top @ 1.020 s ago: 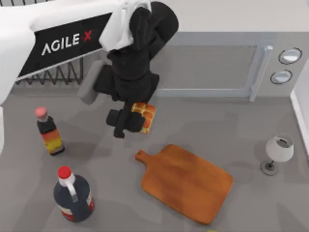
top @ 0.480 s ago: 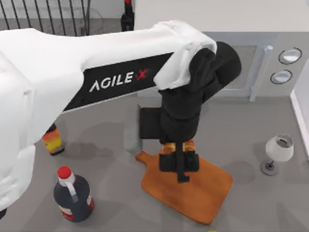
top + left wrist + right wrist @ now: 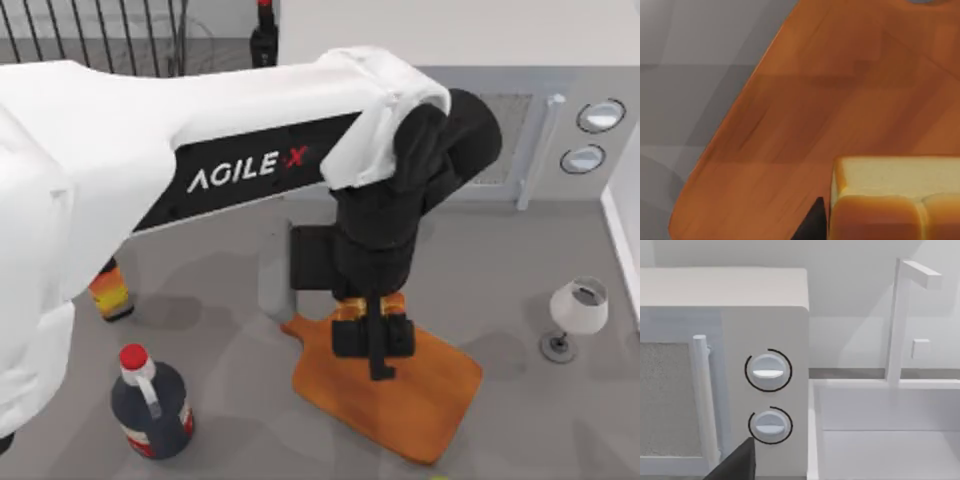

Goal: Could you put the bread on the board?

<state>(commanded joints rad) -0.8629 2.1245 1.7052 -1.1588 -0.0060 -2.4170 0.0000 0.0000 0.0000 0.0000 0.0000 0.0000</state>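
Golden-brown and glossy on its crust, the bread (image 3: 369,302) is sitting between the fingers of the left hand (image 3: 371,340), which is gripping it over the upper-left part of the board (image 3: 420,400), toward the knob handle end at about 10 o'clock of the board. In the left wrist view the bread (image 3: 895,200) is showing a pale cut face above its browned crust, with the wood grain of the board (image 3: 810,115) lying close beneath it and the grey desk (image 3: 685,75) beyond the board's edge; whether the bread is touching the wood cannot be told. The board is lying at about 5 o'clock on the desk. A wine glass (image 3: 577,315) is standing at 3 o'clock, well apart from the board. A dark bottle with a red cap (image 3: 150,400) is standing at 8 o'clock. The microwave (image 3: 500,140) is sitting at 1 o'clock, and the right wrist view is facing its two dials (image 3: 768,371), with the right hand's state impossible to tell.
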